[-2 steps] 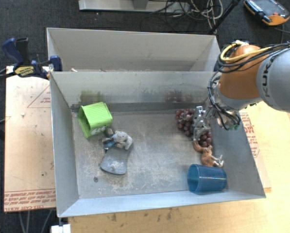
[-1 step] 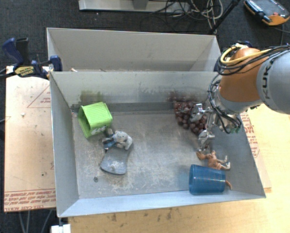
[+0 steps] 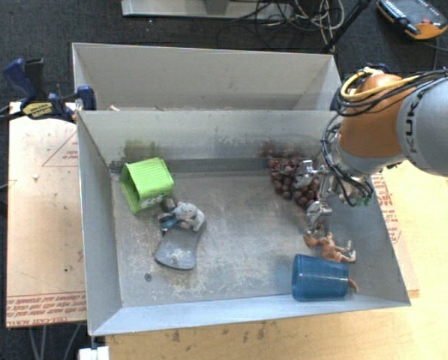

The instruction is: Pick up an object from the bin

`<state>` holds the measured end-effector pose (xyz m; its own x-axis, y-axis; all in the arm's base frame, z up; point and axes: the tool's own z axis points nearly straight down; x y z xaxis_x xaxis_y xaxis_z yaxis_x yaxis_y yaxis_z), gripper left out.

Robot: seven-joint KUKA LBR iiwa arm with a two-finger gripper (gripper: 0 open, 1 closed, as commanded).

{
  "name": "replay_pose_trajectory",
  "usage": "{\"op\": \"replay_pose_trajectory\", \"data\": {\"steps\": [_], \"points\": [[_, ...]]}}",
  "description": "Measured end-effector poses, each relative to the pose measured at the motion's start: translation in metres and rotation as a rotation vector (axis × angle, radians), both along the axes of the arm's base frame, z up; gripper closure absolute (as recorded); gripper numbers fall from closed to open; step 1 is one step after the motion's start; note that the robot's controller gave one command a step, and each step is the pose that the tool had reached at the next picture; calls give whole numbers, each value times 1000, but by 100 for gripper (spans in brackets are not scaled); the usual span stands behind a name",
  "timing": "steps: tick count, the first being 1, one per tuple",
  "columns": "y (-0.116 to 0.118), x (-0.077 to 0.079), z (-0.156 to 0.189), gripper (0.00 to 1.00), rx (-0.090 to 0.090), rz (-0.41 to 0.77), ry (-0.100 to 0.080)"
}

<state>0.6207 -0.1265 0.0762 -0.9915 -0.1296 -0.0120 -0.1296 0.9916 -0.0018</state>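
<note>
The gripper point(image 3: 316, 210) is hovering with the small orange toy figure point(image 3: 330, 247) lying near at its 6 o'clock, stretching 10-to-4. I cannot tell how wide the gripper is standing.

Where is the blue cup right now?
In the camera view, the blue cup lies on its side in the bin's lower right corner, just below a small orange toy figure.

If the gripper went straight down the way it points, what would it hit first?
Probably the bunch of dark red grapes right by the fingers in view; depth is unclear, so perhaps bare bin floor.
</note>
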Motion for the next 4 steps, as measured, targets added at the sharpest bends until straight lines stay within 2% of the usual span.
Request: {"op": "replay_pose_trajectory", "data": {"steps": [1, 2, 3, 4], "points": [[-4, 4, -1, 0, 3, 21, 5], [-14, 28, 0, 100, 13, -128, -5], [-14, 28, 0, 100, 13, -128, -5], [-18, -1, 18, 0, 1, 9, 5]]}}
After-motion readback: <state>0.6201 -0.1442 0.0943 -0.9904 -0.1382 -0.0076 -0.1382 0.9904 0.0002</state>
